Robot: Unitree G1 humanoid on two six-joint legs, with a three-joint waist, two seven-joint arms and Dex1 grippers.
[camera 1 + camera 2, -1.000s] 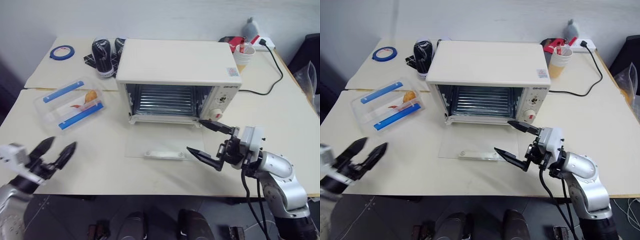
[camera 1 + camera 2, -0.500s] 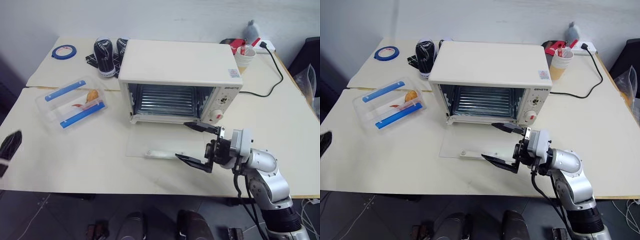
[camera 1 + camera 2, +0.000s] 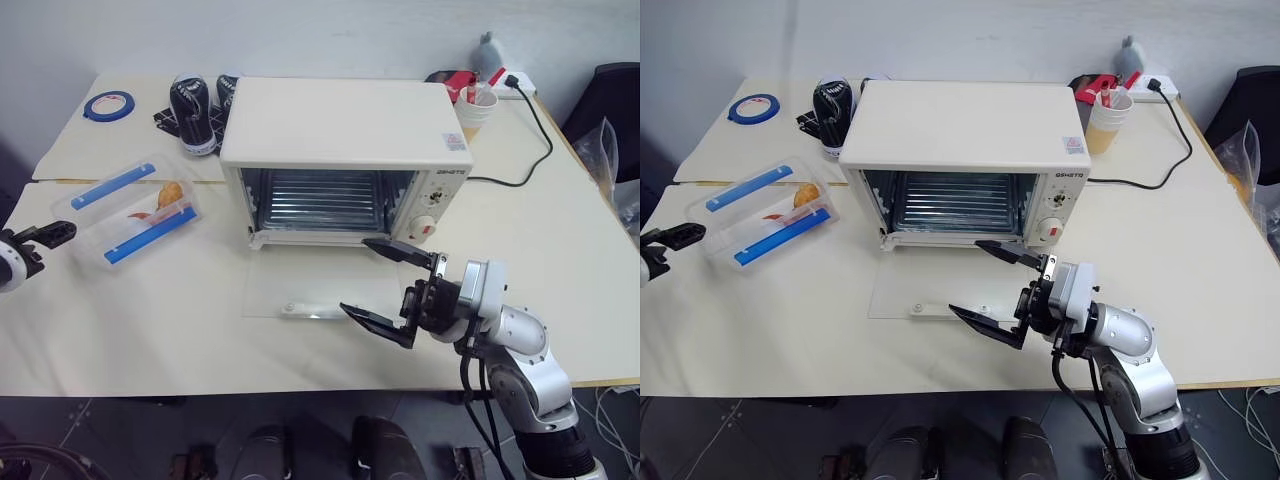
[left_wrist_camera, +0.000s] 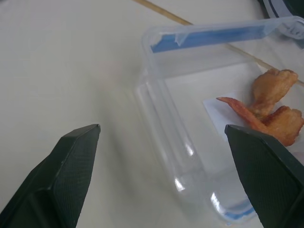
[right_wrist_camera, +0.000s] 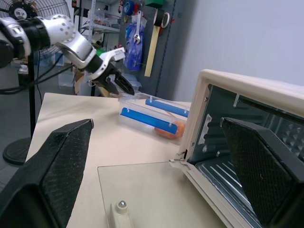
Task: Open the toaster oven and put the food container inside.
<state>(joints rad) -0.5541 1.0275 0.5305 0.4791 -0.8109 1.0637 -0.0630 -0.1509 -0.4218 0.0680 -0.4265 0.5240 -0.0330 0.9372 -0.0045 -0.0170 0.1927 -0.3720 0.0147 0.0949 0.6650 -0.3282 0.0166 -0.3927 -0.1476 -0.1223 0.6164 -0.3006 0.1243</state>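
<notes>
The food container [image 3: 127, 210] lies left of the open toaster oven [image 3: 345, 160] on the counter [image 3: 560, 240], long axis diagonal (orange food at its far end). Both left gripper [image 3: 45, 237] and right gripper [image 3: 390, 288] gape wide, empty.

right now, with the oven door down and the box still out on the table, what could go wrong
The left gripper is open beside the food container, not around it; closing early could shove it away. The right gripper hangs open over the glass door in front of the toaster oven, possibly blocking the box's way in.
</notes>
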